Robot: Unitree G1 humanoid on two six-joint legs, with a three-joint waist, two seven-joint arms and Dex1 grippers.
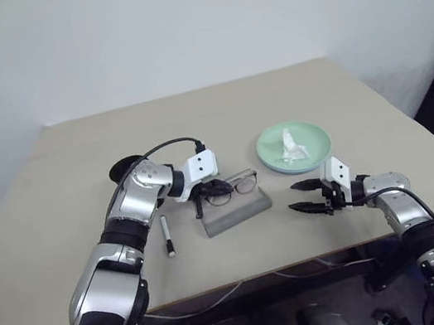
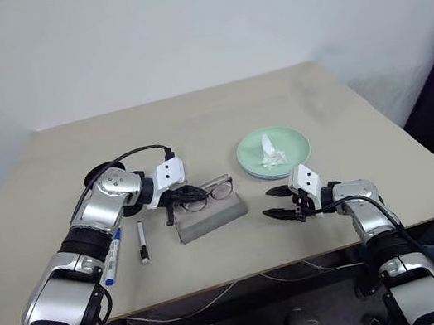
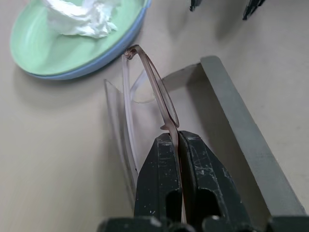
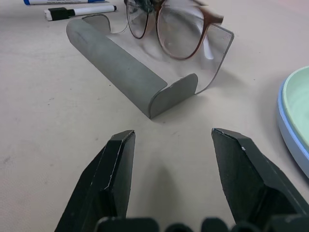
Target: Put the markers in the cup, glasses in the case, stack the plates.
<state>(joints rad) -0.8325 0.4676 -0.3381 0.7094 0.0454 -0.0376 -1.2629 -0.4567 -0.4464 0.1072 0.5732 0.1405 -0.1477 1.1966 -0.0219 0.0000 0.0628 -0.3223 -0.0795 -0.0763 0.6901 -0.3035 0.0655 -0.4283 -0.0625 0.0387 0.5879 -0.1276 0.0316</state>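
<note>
Left pincer (image 3: 178, 145) pinches glasses (image 4: 171, 29) upright, lenses along case (image 4: 128, 72)

The two head views are looking forward and down from above onto the counter (image 1: 55, 199), taking in its whole top and the wall behind; they are sharing the same scene, slightly offset sideways. The left wrist view is looking along the left gripper (image 3: 178, 140) from very near, down onto the glasses (image 3: 154, 96), the case (image 3: 241, 130) and the plates (image 3: 72, 53). The right wrist view is sitting low over the counter, facing along the right gripper (image 4: 173, 140) at the same case and glasses from the opposite side, with the markers (image 4: 79, 10) beyond.
</note>
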